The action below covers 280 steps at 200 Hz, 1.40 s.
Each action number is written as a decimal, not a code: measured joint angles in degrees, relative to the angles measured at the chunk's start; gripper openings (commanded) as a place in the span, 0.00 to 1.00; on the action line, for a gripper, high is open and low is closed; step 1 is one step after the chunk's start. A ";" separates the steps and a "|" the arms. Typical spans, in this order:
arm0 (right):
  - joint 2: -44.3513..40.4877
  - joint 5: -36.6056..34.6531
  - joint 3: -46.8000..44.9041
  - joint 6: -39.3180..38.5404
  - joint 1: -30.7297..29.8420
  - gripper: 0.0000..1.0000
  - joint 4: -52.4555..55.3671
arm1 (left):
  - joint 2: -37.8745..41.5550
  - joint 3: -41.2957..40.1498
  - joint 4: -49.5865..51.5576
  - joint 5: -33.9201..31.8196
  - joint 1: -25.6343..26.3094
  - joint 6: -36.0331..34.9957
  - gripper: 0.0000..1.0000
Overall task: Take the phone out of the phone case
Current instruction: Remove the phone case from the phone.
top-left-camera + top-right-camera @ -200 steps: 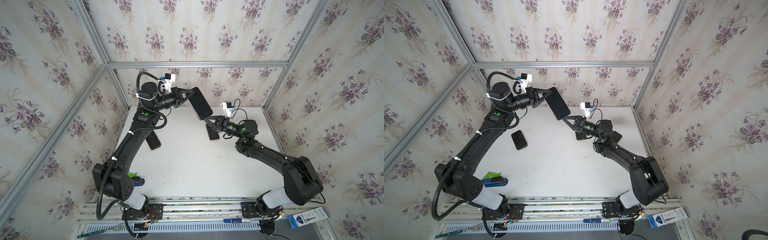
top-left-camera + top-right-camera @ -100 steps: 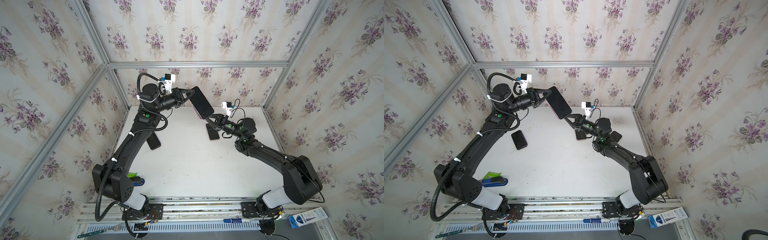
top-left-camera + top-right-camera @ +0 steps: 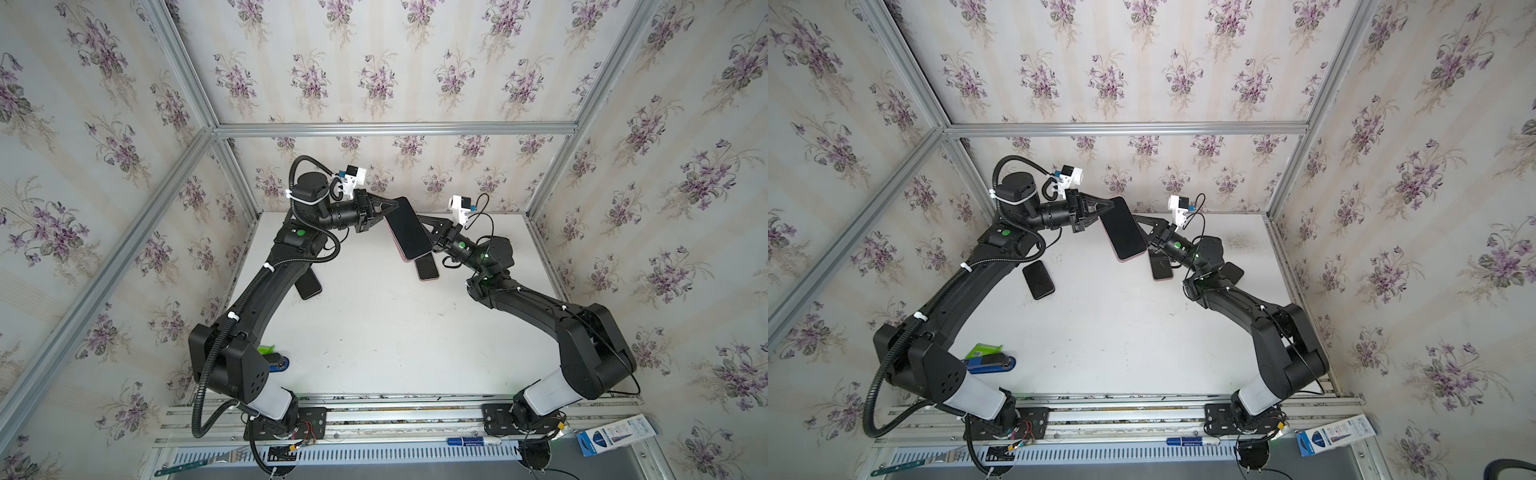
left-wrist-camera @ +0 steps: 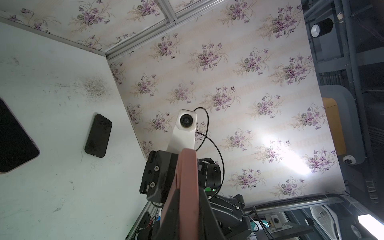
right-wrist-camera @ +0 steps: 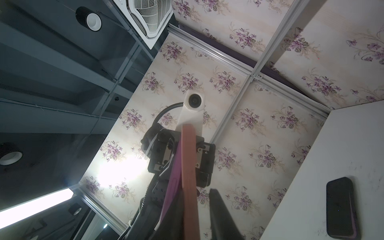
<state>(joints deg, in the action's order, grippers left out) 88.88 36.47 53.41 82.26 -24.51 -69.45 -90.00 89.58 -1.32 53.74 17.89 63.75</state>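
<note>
A black-screened phone in a pink phone case (image 3: 407, 228) (image 3: 1123, 230) hangs tilted in the air above the back of the table. My left gripper (image 3: 388, 212) (image 3: 1106, 210) is shut on its upper end; in the left wrist view the pink case edge (image 4: 187, 166) runs out from between the jaws of the left gripper (image 4: 187, 193). My right gripper (image 3: 428, 232) (image 3: 1144, 232) reaches the opposite long edge. In the right wrist view the case edge (image 5: 189, 155) lies between its jaws, against one side, and the other finger (image 5: 218, 207) stands clear with a gap. A purple strip shows beside the pink edge.
Another pink-cased phone (image 3: 427, 268) lies flat under the held one. Dark phones (image 3: 1038, 279) lie by the left arm and behind the right arm (image 3: 1231, 272). A blue stapler (image 3: 992, 362) and green packet (image 3: 984, 351) sit front left. Walls close in on three sides.
My right gripper has moved slightly toward the back of the table, by the held phone's edge, its jaws a little narrower. The left gripper keeps its hold, nearly still.
</note>
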 measured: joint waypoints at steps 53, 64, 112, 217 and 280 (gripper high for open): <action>-1.73 -0.11 -2.60 1.51 0.00 0.20 -1.05 | -2.29 3.67 2.16 0.83 -0.61 0.39 0.00; -2.27 0.09 -2.86 1.57 0.00 0.19 -0.70 | -2.78 4.31 2.14 1.25 -0.61 0.37 0.00; -3.82 2.62 -5.40 2.38 -0.07 0.18 -0.39 | -4.55 6.69 3.08 2.16 -0.83 -0.31 0.00; -5.92 3.19 -11.78 2.95 -0.11 0.00 2.01 | -5.92 2.32 1.75 3.37 -1.29 -5.22 0.00; -4.70 1.57 -19.91 -2.03 -2.84 0.00 15.98 | -7.72 -14.51 -1.33 1.84 -0.79 -12.35 0.01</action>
<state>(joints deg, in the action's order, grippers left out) 84.18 38.04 33.50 80.23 -27.35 -53.47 -97.71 75.07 -2.66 55.57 17.10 51.40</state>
